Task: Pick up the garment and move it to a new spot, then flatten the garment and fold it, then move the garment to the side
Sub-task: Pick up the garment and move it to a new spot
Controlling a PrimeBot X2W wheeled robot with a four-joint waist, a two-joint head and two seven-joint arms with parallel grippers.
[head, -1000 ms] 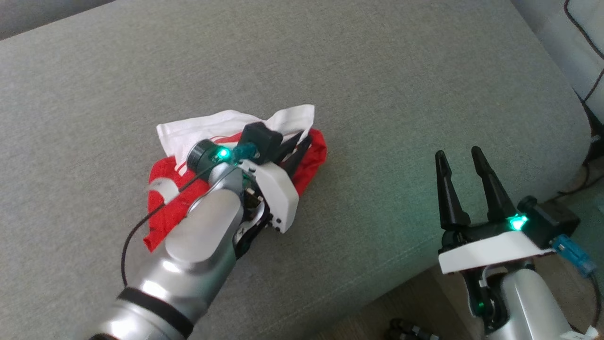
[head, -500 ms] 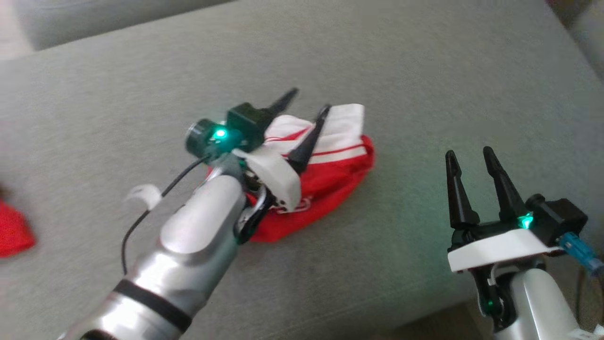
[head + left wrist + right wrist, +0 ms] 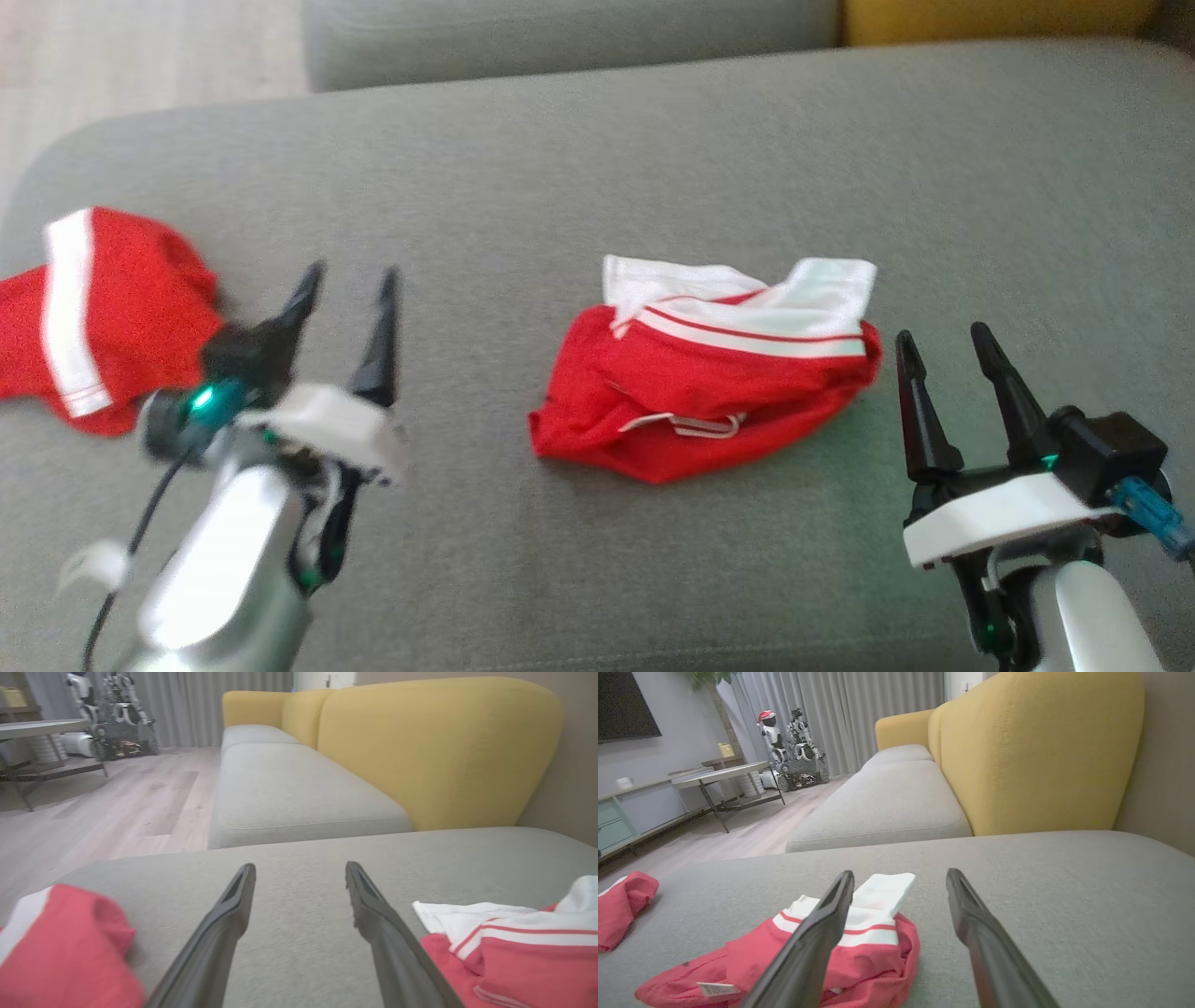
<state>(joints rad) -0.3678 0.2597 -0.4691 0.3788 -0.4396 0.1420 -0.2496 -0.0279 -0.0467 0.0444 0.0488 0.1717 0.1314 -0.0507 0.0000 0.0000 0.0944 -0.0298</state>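
Observation:
A crumpled red and white garment (image 3: 709, 373) lies bunched in the middle of the grey cushion (image 3: 560, 168), free of both grippers; it also appears as the garment (image 3: 509, 947) at the right of the left wrist view and the garment (image 3: 859, 956) low in the right wrist view. My left gripper (image 3: 347, 278) is open and empty, off to the garment's left, its fingers (image 3: 224, 924) spread over bare cushion. My right gripper (image 3: 941, 336) is open and empty just right of the garment, its fingers (image 3: 817, 938) wide apart.
A second red garment with a white stripe (image 3: 84, 317) lies at the cushion's left edge, also seen as the red cloth (image 3: 60, 952) and the red cloth (image 3: 621, 905). Yellow sofa backs (image 3: 1036, 751) stand beyond. Wood floor (image 3: 117, 798), a table and parked robots (image 3: 794, 746) are farther off.
My left gripper has opened, let go of the garment and drawn back to the left. The head camera has swung, bringing the second red garment into view. The right gripper stays open.

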